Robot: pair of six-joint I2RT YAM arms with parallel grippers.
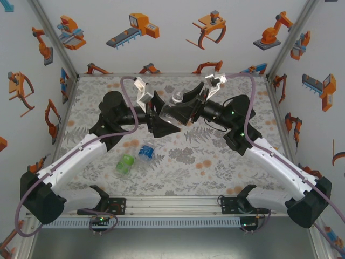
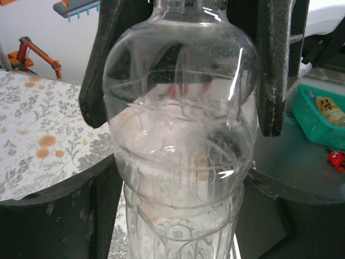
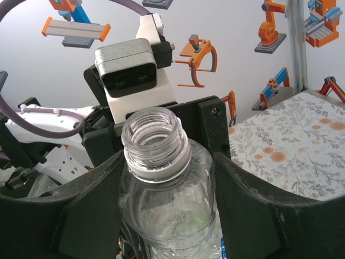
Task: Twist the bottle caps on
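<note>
A clear, label-free bottle (image 1: 173, 109) hangs above the middle of the table between both grippers, its threaded mouth (image 3: 153, 135) open and uncapped. My right gripper (image 1: 190, 106) is shut on its shoulder, a jaw pressed against each side (image 3: 167, 194). My left gripper (image 1: 161, 117) sits around the lower body (image 2: 180, 183), open, with thin slivers of light between its fingers (image 2: 102, 210) and the bottle (image 2: 178, 156). A green-label bottle (image 1: 124, 165) and a blue-label bottle (image 1: 145, 152) lie on the table near the left arm. The bottle caps are out of view.
The floral table (image 1: 215, 162) is boxed in by white walls with robot pictures and metal corner posts (image 1: 54, 38). A metal rail (image 1: 172, 204) runs along the near edge. In the left wrist view a green basket (image 2: 318, 121) stands beyond the table.
</note>
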